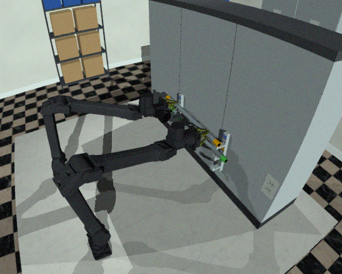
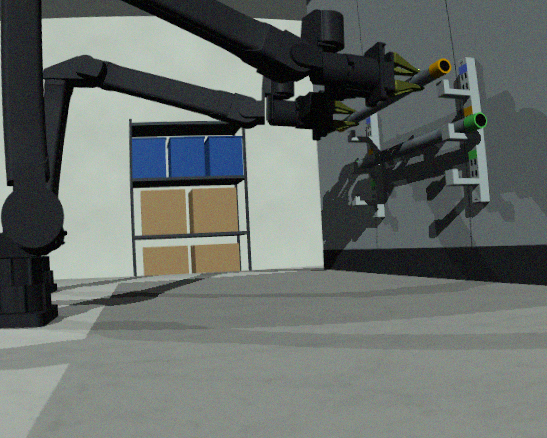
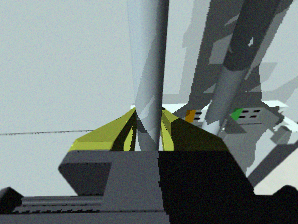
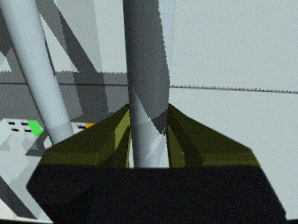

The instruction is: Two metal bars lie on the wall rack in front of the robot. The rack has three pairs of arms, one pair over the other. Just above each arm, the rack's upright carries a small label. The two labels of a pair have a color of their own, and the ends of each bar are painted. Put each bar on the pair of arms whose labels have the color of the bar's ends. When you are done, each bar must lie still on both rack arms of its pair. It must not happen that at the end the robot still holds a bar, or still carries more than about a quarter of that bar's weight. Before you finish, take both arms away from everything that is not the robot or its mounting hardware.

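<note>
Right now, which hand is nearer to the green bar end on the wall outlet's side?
The right hand, gripping the orange-ended bar just above the green end; the left hand grips farther along.

The black pincer with olive, tapering fingers grips a round grey metal bar (image 4: 147, 65) (partly shaded); another grey bar (image 4: 37, 65) slants toward ten o'clock.

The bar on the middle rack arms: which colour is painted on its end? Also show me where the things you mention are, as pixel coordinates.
Green (image 1: 224, 159) (image 2: 468, 123); the exterior view shows it best.
</note>
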Action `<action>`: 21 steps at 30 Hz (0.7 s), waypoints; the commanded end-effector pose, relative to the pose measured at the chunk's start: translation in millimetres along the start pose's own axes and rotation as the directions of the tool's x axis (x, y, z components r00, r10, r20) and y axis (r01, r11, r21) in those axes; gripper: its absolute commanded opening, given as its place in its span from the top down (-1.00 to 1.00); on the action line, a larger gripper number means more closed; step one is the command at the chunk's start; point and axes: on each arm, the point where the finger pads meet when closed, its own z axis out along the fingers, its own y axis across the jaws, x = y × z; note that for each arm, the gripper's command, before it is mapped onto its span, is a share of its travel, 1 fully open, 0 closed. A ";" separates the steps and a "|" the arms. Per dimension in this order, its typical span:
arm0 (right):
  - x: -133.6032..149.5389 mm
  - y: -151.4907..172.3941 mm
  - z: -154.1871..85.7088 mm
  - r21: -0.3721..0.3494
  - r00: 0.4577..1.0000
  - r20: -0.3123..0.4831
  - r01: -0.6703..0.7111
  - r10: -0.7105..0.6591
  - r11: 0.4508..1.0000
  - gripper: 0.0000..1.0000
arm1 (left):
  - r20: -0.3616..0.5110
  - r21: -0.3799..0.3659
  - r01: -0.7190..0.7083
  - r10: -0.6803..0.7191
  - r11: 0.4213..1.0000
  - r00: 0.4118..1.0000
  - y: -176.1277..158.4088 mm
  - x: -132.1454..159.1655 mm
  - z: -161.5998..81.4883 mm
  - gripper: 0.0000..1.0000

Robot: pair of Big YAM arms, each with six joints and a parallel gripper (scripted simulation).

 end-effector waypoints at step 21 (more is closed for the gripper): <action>4.4 -60.5 30.3 0.103 1.000 -0.007 -0.027 0.027 0.994 1.00 | -0.004 -0.074 0.013 -0.014 0.997 1.000 47.8 3.3 29.3 1.00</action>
